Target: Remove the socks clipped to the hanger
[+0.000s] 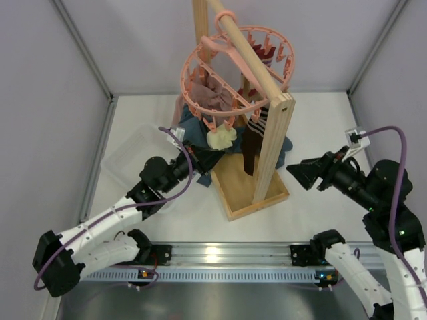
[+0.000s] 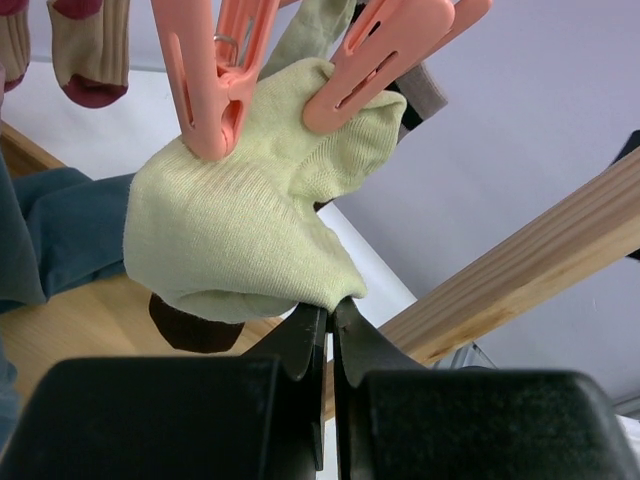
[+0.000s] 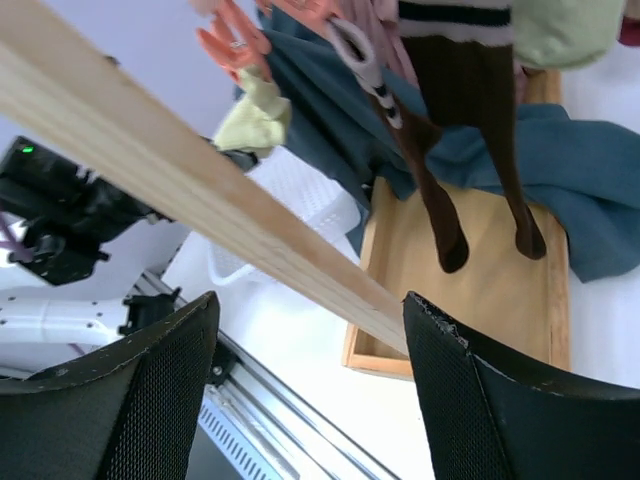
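Left pincer (image 2: 330, 318) was closed on the bottom edge of the pale cream sock (image 2: 230, 230), which hung clipped by two pegs to the salmon-pink round plastic hanger (image 1: 215, 47) on the wooden rack (image 1: 273, 143); right pincer (image 3: 310, 385) gaped open, empty.

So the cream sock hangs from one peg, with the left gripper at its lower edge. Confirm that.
Not quite. Two pegs hold the cream sock, not one. The left wrist view shows one peg clamped on its upper left and a second peg on its upper right. The rest stands: the left gripper is at the sock's lower edge.
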### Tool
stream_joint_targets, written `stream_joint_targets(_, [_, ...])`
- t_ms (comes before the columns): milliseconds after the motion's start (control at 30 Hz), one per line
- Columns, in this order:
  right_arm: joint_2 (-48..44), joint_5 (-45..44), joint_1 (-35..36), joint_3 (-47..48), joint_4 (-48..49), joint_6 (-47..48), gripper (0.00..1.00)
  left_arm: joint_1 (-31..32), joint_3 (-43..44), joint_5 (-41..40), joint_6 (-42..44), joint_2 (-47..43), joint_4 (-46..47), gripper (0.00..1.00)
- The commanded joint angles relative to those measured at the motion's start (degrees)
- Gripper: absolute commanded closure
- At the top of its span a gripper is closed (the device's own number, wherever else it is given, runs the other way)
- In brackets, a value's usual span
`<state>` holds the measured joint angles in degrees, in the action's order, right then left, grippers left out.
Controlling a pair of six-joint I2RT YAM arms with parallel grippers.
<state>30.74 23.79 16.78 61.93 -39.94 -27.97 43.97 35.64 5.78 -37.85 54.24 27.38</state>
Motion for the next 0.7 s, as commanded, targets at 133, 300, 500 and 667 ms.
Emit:
stream_joint_targets(133, [0.0, 8.1, 0.5, 10.7, -4.2, -1.8, 0.3, -0.2, 1.2, 2.1, -1.5, -1.0, -2.2, 1.0])
stream_joint_targets(300, [1.1, 16.2, -2.7, 14.5, -6.1, -2.0, 0.31, -0.1, 1.3, 1.3, -2.1, -1.3, -3.8, 1.0])
stream_joint_targets(500, [0.7, 27.2, -11.3, 18.4, -6.1, -4.1, 0.31, -0.1, 1.5, 0.9, -2.2, -1.3, -5.1, 1.0])
stream_joint_targets(667, [3.3, 27.4, -8.9, 18.5, -5.9, -2.7, 0.3, -0.2, 1.4, 1.0, -2.9, -1.1, -5.8, 1.0])
